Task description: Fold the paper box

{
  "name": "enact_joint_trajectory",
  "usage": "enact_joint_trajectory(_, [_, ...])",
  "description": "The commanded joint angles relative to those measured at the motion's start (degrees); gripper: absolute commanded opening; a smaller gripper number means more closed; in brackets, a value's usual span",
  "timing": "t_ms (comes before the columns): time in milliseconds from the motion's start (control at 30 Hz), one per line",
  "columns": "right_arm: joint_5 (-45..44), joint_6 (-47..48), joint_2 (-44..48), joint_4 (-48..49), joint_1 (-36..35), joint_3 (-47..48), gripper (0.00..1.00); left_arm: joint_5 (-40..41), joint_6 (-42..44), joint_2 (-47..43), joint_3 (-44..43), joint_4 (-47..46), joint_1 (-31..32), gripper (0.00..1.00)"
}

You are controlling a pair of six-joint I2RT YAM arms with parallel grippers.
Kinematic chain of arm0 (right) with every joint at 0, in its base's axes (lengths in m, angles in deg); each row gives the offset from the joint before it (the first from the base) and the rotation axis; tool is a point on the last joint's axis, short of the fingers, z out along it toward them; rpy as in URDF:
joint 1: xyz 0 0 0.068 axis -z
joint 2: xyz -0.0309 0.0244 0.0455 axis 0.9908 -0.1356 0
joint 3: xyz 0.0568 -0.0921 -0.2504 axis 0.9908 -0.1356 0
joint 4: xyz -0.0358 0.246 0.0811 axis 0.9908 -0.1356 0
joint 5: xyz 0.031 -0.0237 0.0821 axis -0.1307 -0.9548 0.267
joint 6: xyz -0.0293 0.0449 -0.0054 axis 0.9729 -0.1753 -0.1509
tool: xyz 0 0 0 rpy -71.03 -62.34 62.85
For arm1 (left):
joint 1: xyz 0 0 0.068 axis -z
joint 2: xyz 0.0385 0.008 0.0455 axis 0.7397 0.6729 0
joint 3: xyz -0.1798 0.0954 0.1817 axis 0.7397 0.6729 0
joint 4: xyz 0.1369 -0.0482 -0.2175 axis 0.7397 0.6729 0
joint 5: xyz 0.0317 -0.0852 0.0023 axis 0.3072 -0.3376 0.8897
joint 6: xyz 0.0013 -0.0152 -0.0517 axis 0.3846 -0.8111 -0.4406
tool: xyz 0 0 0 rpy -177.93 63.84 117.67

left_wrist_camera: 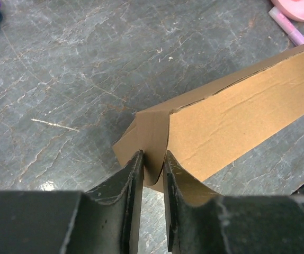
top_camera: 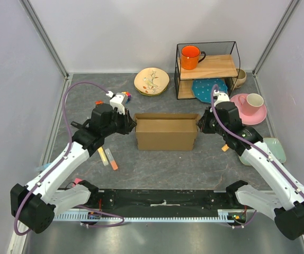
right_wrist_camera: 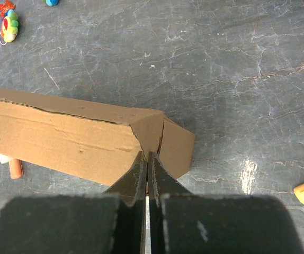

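**Desk:** Where's the paper box (top_camera: 166,132) in this one?

**Photog:** Ctr of the grey stone-look worktop (top_camera: 157,174), seen from above. It's plain brown cardboard w/ its long walls folded up, and its length runs 9 to 3 o'clock. The box is held up above the worktop btwn the two arms.

**Desk:** And the arms?

**Photog:** One at each end.
- **Left:** The left hand (left_wrist_camera: 153,159) sits at the box's 9 o'clock end. Its fingers are parted a little, w/ the end flap standing btwn them. Whether the pads press the card can't be told.
- **Right:** The right hand (right_wrist_camera: 147,156) is at the 3 o'clock end. Its fingers are closed down tight, pinching the edge of the thin end flap there.

**Desk:** What else is in shot?

**Photog:**
- **1 o'clock of the box:** A black wire-framed wooden shelf (top_camera: 210,67) stands here. An orange mug (top_camera: 190,57) is on its top board and a blue plate (top_camera: 209,87) lies on the board beneath.
- **11 o'clock:** A floral plate (top_camera: 151,81) lies near the back wall.
- **2 o'clock:** A pink cup (top_camera: 255,100) sits on a pink saucer (top_camera: 244,114), just beside the right arm.
- **8 o'clock:** An orange marker (top_camera: 112,160) lies on the worktop close to the left arm, apart from the box.
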State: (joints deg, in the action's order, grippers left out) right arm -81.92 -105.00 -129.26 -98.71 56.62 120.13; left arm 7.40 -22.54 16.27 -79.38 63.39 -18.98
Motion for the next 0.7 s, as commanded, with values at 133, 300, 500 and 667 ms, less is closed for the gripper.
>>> enact_joint_trajectory(133, [-0.5, 0.1, -0.2, -3.3, -0.4, -1.2, 0.00, 2.9, 2.7, -2.4, 0.9, -0.3, 0.3, 0.28])
enact_joint_trajectory(300, [-0.7, 0.1, -0.2, -3.2, -0.7, -1.5, 0.00, 2.1, 2.7, -3.2, 0.0, -0.8, 0.3, 0.11])
enact_joint_trajectory(500, [-1.4, 0.4, -0.2, -2.8, -1.1, -2.6, 0.00, -1.5, 0.6, -2.9, -2.0, -0.2, 0.3, 0.02])
enact_joint_trajectory(667, [-1.8, 0.4, 0.1, -2.6, -1.4, -3.0, 0.00, -3.1, -1.4, -1.4, -3.5, 1.4, 0.3, 0.02])
